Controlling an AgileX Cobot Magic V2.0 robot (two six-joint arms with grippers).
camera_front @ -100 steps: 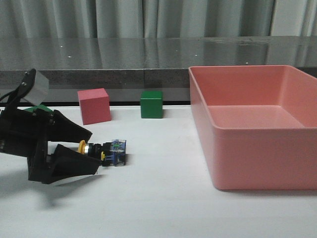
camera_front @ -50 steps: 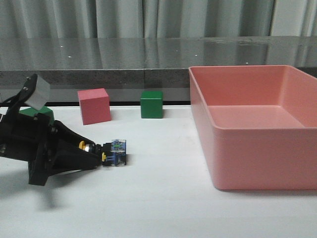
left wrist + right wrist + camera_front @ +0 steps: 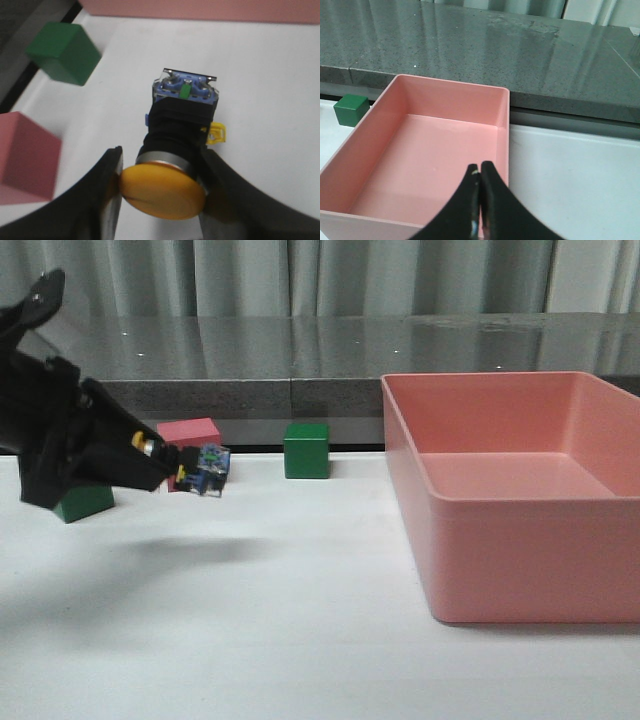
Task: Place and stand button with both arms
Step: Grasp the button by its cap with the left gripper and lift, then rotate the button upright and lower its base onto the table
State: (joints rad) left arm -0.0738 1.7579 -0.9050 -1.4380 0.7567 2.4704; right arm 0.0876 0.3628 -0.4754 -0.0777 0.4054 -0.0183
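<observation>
My left gripper [image 3: 150, 462] is shut on the button [image 3: 192, 468] and holds it in the air above the table at the left, in front of the pink cube [image 3: 188, 430]. In the left wrist view the button [image 3: 177, 135] lies between the two fingers, gripped at its yellow cap and silver collar, with the clear bluish base pointing away. My right gripper [image 3: 480, 172] is shut and empty above the pink bin [image 3: 380, 165]; it does not show in the front view.
A large pink bin [image 3: 500, 530] fills the right side of the table. A green cube [image 3: 305, 450] stands at the back centre. Another green cube [image 3: 82, 503] sits under my left arm. A dark counter edge runs along the back.
My left gripper closed on the button and lifted it off the table, moving up and back. The bin and the cubes have not moved.
</observation>
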